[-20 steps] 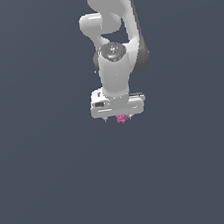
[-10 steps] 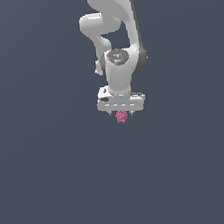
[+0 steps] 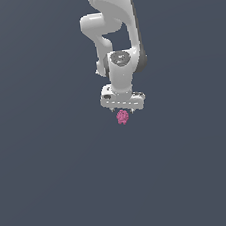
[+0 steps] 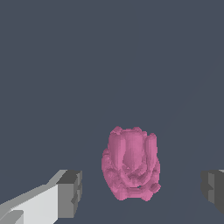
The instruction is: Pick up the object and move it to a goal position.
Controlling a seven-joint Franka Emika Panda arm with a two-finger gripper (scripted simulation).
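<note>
Plain slate-grey ground, pink object point(image 4: 131, 164) between spread jaws

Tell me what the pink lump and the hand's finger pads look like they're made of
It's a simulator render, so materials are guesses. The pink lump looks matte and soft, like clay or rubber: uneven folds and bumps, no shine. The finger pads look like dull dark grey rubber or plastic: flat, blocky faces. The hand body looks like smooth white plastic or painted metal.

Magenta-pink object point(image 4: 131, 164); white arm point(image 3: 118, 38); grey fingers point(image 4: 70, 192).
</note>
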